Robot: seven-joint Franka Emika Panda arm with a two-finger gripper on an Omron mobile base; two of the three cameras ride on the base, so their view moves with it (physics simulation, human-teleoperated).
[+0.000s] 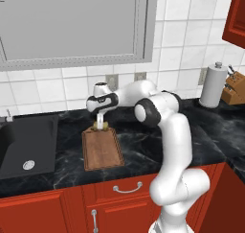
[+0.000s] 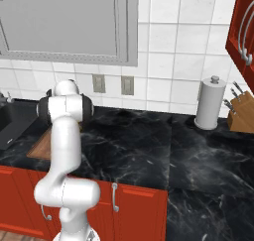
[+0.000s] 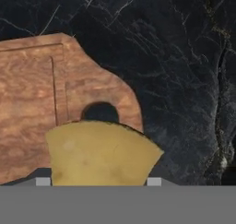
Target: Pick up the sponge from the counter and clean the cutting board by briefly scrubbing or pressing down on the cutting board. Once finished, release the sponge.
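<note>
Yellow sponge (image 3: 101,151) clamped between the fingers of the end effector (image 1: 101,125), poised over the rounded handle end of the brown wooden cutting board (image 1: 101,149), beside its hole. Board flat on the black veined counter (image 1: 143,145), just right of the black sink basin (image 1: 28,145). Paper towel roll (image 1: 213,86) and knife block (image 1: 234,89) close together at the far right.

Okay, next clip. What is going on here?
The arm is reaching over the black counter with the yellow sponge clamped in its gripper. It holds the sponge at the handle end of the wooden cutting board, at the far end of the board near the wall. From these pictures I cannot tell whether the sponge is pressing on the wood or hanging just above it. The sponge has not been released yet.
</note>
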